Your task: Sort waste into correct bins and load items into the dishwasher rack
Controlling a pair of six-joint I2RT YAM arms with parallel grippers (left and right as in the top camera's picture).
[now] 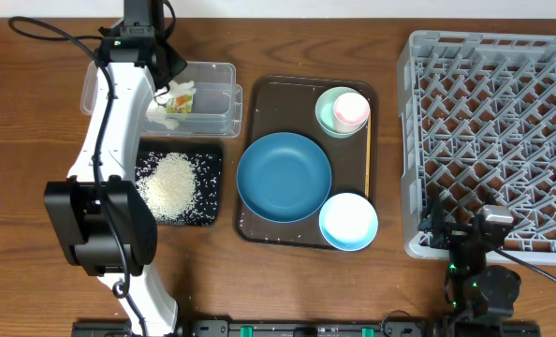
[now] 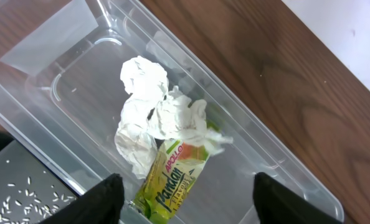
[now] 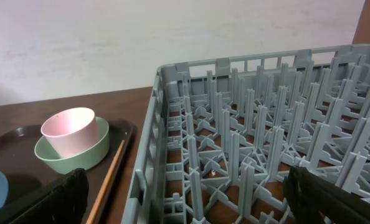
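Left gripper point(image 2: 186, 194): jaws spread wide, nothing pinched, hanging over the clear tub point(image 2: 42, 43). Tissue point(image 2: 149, 118) lies loose on the tub floor under the gap, and as far as I can tell it touches neither finger. My read: the drop is done and the step in hand is the exit. Go straight up with jaws wide, no sideways move until the fingers clear the tub walls. Watch for cling, the wad looks light enough to ride up on a pad. Tissue: crumpled white, several lobes, with a yellow-green printed wrapper scrap point(image 2: 169, 180) at its 6 o'clock, partly under the paper. Overhead: tub at 10 o'clock on the table point(image 1: 35, 243), black tray point(image 1: 212, 154) with the rice point(image 1: 170, 184) just beside it at 6. Brown serving tray point(image 1: 259, 94) at centre holds the dark blue plate point(image 1: 283, 176), light blue bowl point(image 1: 348, 222) at 5, mint green bowl point(image 1: 327, 114) at 1 with the pink cup point(image 1: 352, 108) inside, and the wooden stick point(image 1: 368, 159) along its 3 o'clock edge. Rack point(image 1: 493, 140) at 3 o'clock, no dishes loaded yet. Right gripper point(image 3: 185, 186): jaws wide, holding nothing, at the rack's 6 o'clock edge.
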